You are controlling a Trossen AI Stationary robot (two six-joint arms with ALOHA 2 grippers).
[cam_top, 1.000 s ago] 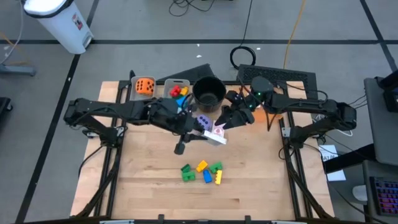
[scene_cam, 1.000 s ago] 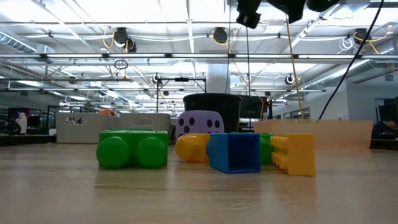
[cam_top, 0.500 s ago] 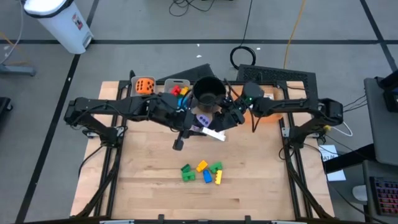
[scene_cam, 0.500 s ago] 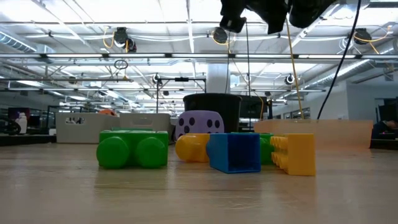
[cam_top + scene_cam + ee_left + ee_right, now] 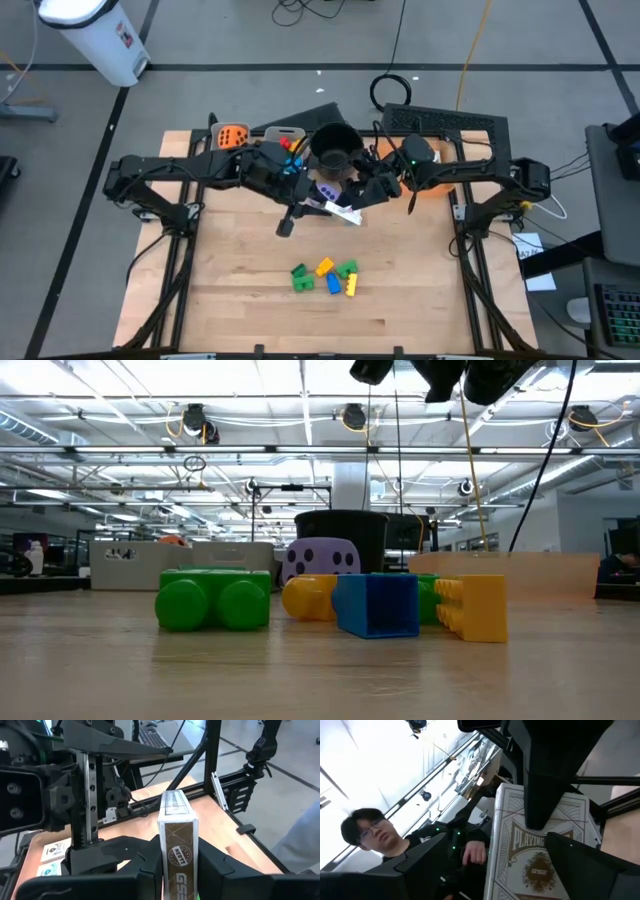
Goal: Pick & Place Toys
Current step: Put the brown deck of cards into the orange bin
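The left gripper [image 5: 177, 870] pinched a playing-card box [image 5: 177, 835] by its broad faces, held in the air beside the round black pot [image 5: 335, 147]. The right gripper [image 5: 368, 193] stood spread wide around the box's far end, just beside the purple die [image 5: 326, 192].

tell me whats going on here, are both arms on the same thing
Nearly. The left end effector is shut on a box of playing cards, holding it above the middle of the table next to the black pot. The right end effector is open, its fingers on either side of the same box, which looks like a handover. The purple die and the loose blocks lie untouched on the table.
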